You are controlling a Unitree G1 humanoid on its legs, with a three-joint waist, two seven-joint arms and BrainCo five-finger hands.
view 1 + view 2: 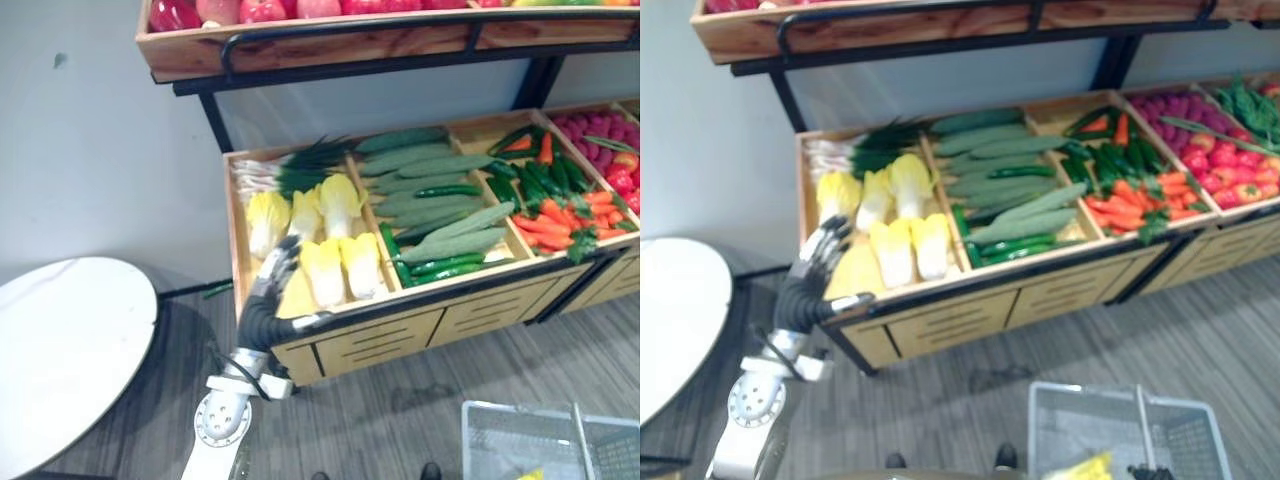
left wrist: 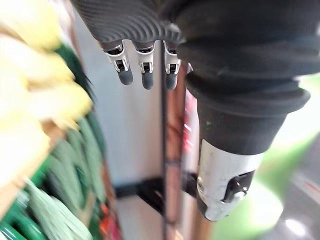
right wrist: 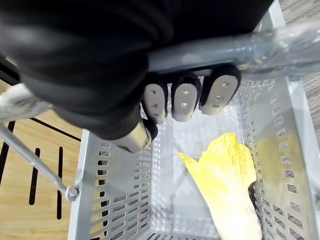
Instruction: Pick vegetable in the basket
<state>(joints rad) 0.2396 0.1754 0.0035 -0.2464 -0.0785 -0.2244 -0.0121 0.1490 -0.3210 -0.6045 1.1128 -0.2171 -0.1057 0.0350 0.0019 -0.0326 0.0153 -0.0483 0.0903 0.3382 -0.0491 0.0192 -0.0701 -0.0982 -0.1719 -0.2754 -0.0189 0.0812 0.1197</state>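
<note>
Several yellow napa cabbages [image 1: 330, 245] lie in the left compartment of the wooden vegetable crate [image 1: 300, 330]. My left hand [image 1: 272, 272] hovers over the front left corner of that compartment, by the cabbages. Its fingers [image 2: 145, 70] are straight and hold nothing. My right hand [image 3: 185, 95] is curled round the handle [image 3: 280, 42] of the grey plastic basket [image 1: 1120, 430], which hangs low in front of the crate. One yellow cabbage [image 3: 230, 185] lies inside the basket.
Green cucumbers [image 1: 430, 190] fill the middle compartment, with carrots and green peppers [image 1: 555, 205] to the right. A shelf of red fruit [image 1: 300, 30] overhangs the crate. A round white table [image 1: 60, 350] stands at the left. A person's shoes [image 1: 430, 470] show near the floor edge.
</note>
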